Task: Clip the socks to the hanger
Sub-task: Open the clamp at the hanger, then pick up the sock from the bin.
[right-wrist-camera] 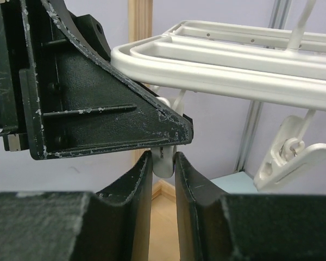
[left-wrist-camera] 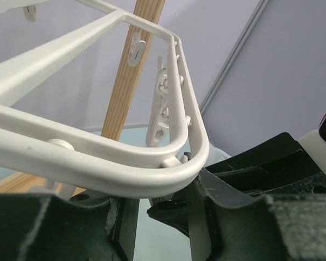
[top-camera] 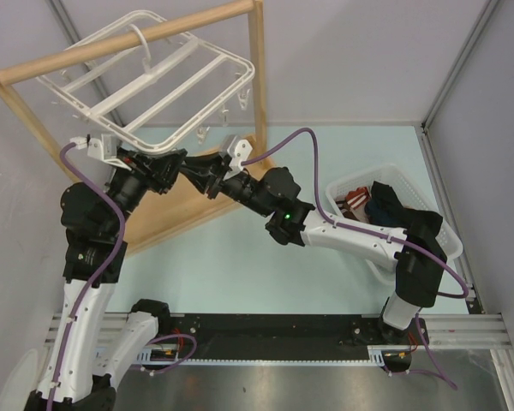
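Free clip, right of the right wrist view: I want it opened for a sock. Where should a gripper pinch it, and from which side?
Pinch the two splayed upper ends of the clip, above its spring; the closed tips point down-left. Probably come from below, since the hanger sits close above.

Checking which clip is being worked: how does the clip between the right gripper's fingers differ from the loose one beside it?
The pinched clip is squeezed between the fingers of the right gripper; the free clip hangs untouched. Only a small part of the pinched clip shows; the free clip is in full view, tilted. Both are white plastic and dangle under the hanger.
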Available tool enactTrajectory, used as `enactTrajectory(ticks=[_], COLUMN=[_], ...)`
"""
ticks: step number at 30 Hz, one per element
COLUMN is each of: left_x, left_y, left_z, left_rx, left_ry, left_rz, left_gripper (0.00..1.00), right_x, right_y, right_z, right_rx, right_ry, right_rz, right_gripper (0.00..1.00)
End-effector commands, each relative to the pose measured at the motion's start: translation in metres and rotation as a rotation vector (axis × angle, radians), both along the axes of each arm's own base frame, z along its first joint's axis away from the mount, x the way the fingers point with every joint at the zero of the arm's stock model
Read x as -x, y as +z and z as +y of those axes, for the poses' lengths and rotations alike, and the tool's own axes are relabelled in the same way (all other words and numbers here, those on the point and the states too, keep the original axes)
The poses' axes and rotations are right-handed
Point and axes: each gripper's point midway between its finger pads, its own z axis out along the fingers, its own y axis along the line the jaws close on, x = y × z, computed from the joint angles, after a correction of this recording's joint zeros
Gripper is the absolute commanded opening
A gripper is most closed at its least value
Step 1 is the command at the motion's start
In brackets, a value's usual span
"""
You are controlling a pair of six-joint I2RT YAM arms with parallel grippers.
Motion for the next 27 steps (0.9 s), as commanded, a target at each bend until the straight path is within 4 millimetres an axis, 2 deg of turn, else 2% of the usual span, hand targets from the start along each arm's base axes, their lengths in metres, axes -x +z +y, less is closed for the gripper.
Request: enactTrajectory(ticks=[1, 4, 7, 8, 10, 11, 12, 13, 15, 16, 17, 18, 19, 20, 21, 22, 23, 24, 25, 26, 27], left_x=[0.0, 0.001, 0.002, 0.002, 0.001, 0.002, 0.0, -0.001, -0.002, -0.002, -0.002, -0.003, -0.003, -0.003, -0.003, -0.004, -0.004, -0.004, -0.004, -0.004, -0.004], left_y=[0.021, 0.024, 0.024, 0.024, 0.022, 0.022, 0.02, 0.019, 0.015, 0.015, 0.014, 0.012, 0.011, 0.01, 0.01, 0.008, 0.007, 0.007, 0.004, 0.002, 0.003], left_z=[0.006, 0.008, 0.009, 0.009, 0.009, 0.009, 0.009, 0.009, 0.009, 0.008, 0.008, 0.008, 0.009, 0.009, 0.01, 0.01, 0.01, 0.011, 0.012, 0.012, 0.013], left_rx=[0.056, 0.076, 0.086, 0.089, 0.087, 0.089, 0.087, 0.084, 0.078, 0.078, 0.075, 0.074, 0.073, 0.073, 0.071, 0.068, 0.064, 0.063, 0.059, 0.054, 0.053], left_ry=[0.036, 0.045, 0.051, 0.05, 0.051, 0.052, 0.054, 0.055, 0.054, 0.053, 0.054, 0.054, 0.059, 0.062, 0.064, 0.065, 0.067, 0.072, 0.078, 0.08, 0.087], left_rz=[-0.067, -0.069, -0.065, -0.062, -0.056, -0.058, -0.05, -0.048, -0.038, -0.035, -0.035, -0.029, -0.026, -0.022, -0.021, -0.013, -0.012, -0.009, 0.002, 0.006, 0.004], left_gripper=[0.36, 0.29, 0.22, 0.2, 0.15, 0.13, 0.12, 0.12, 0.11, 0.1, 0.1, 0.09, 0.08, 0.07, 0.06, 0.05, 0.05, 0.04, 0.04, 0.04, 0.03], right_x=[0.011, 0.009, 0.008, 0.009, 0.01, 0.01, 0.01, 0.01, 0.008, 0.005, 0.005, 0.003, 0.0, -0.002, -0.004, -0.008, -0.01, -0.017, -0.025, -0.029, -0.039], right_y=[0.028, 0.02, 0.016, 0.017, 0.016, 0.017, 0.016, 0.016, 0.012, 0.002, 0.005, 0.0, -0.012, -0.011, -0.013, -0.031, -0.037, -0.034, -0.055, -0.062, -0.062], right_z=[-0.005, -0.004, -0.003, -0.004, -0.004, -0.005, -0.006, -0.008, -0.011, -0.012, -0.019, -0.022, -0.027, -0.037, -0.044, -0.052, -0.059, -0.077, -0.093, -0.106, -0.129], right_rx=[-0.042, -0.012, 0.005, 0.004, 0.012, 0.015, 0.018, 0.028, 0.05, 0.092, 0.1, 0.12, 0.168, 0.181, 0.195, 0.26, 0.281, 0.284, 0.355, 0.369, 0.373], right_ry=[0.013, 0.006, 0.012, 0.015, 0.019, 0.019, 0.018, 0.018, 0.009, 0.0, -0.012, -0.021, -0.044, -0.059, -0.076, -0.111, -0.123, -0.172, -0.237, -0.273, -0.332], right_rz=[-0.042, -0.027, -0.019, -0.019, -0.014, -0.013, -0.009, 0.002, 0.025, 0.057, 0.071, 0.092, 0.142, 0.162, 0.187, 0.239, 0.279, 0.306, 0.373, 0.423, 0.454], right_gripper=[0.05, 0.06, 0.12, 0.18, 0.25, 0.34, 0.38, 0.48, 0.58, 0.66, 0.7, 0.73, 0.79, 0.82, 0.91, 0.95, 0.96, 0.98, 1.0, 1.0, 1.0])
